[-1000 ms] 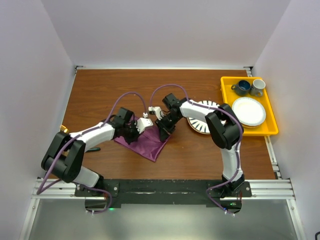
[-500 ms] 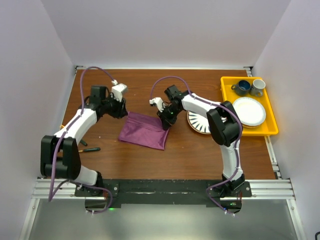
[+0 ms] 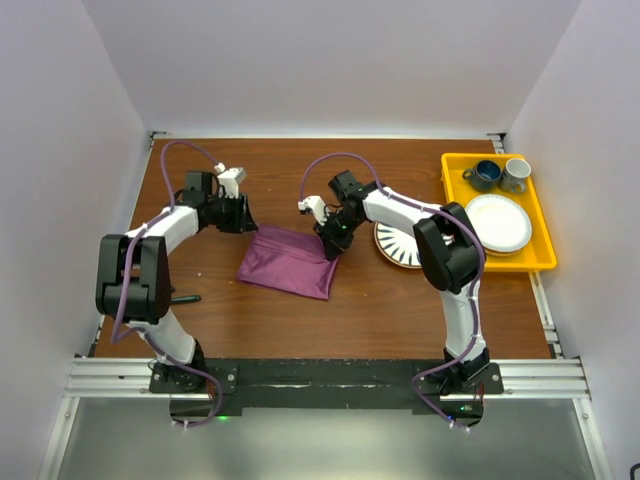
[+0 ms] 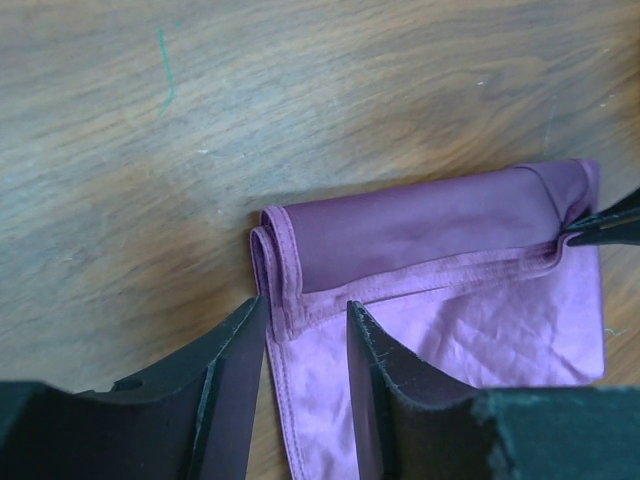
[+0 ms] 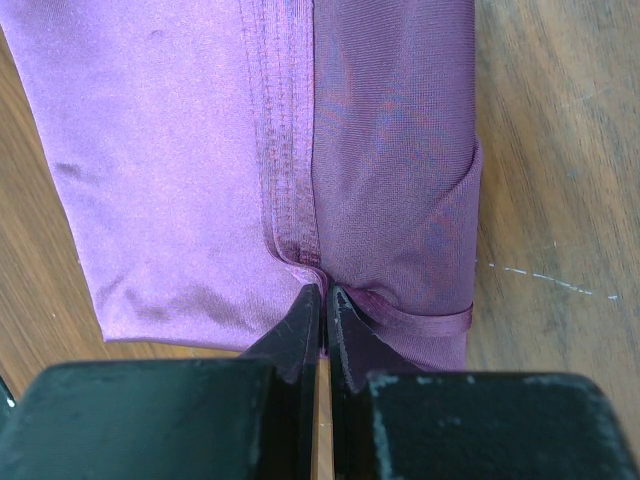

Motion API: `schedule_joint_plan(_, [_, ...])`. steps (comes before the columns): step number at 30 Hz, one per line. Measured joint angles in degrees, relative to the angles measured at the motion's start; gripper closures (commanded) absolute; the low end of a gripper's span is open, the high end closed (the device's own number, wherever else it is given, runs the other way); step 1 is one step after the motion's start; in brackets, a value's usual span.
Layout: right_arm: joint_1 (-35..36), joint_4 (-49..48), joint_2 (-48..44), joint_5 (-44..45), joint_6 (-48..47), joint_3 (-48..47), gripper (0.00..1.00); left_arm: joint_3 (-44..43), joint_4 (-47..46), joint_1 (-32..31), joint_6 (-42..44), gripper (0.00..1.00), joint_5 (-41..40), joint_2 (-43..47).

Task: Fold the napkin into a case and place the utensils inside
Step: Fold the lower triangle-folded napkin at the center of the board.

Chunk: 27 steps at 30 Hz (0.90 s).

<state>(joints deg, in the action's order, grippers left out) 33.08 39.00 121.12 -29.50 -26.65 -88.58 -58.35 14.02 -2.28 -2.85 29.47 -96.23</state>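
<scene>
The plum-purple napkin (image 3: 290,264) lies partly folded on the wooden table, with a darker folded band along its far edge (image 4: 420,225). My left gripper (image 3: 245,221) is open at the napkin's far left corner, and its fingers straddle the hemmed edge (image 4: 305,310) without closing on it. My right gripper (image 3: 329,244) is shut on the napkin's hem at the right end (image 5: 325,292), where the fold wraps round. The napkin takes up much of the right wrist view (image 5: 180,150). No gold utensils show clearly in any view.
A striped plate (image 3: 402,250) lies right of the napkin, partly under my right arm. A yellow tray (image 3: 452,200) at the far right holds a white plate (image 3: 497,223) and two mugs (image 3: 487,175). A thin dark item (image 3: 186,298) lies near the left arm.
My left gripper has left the middle of the napkin and moved back to its far left corner. The napkin has gone from a bunched diamond to a flatter folded rectangle. My right gripper keeps its hold.
</scene>
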Motion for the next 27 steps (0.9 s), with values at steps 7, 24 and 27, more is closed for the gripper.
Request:
schedule_joint_plan(7, [0.00, -0.13, -0.02, 0.00, 0.00, 0.09, 1.00, -0.04, -0.68, -0.04, -1.53, 0.70, 0.55, -3.41])
schedule_joint_plan(24, [0.00, -0.09, -0.02, -0.07, -0.02, 0.09, 1.00, -0.04, -0.42, -0.15, -1.92, 1.00, 1.81, -3.76])
schedule_joint_plan(27, [0.00, -0.04, -0.07, -0.13, -0.13, 0.07, 1.00, -0.04, 1.46, -0.15, -1.14, 1.00, 1.09, -3.74])
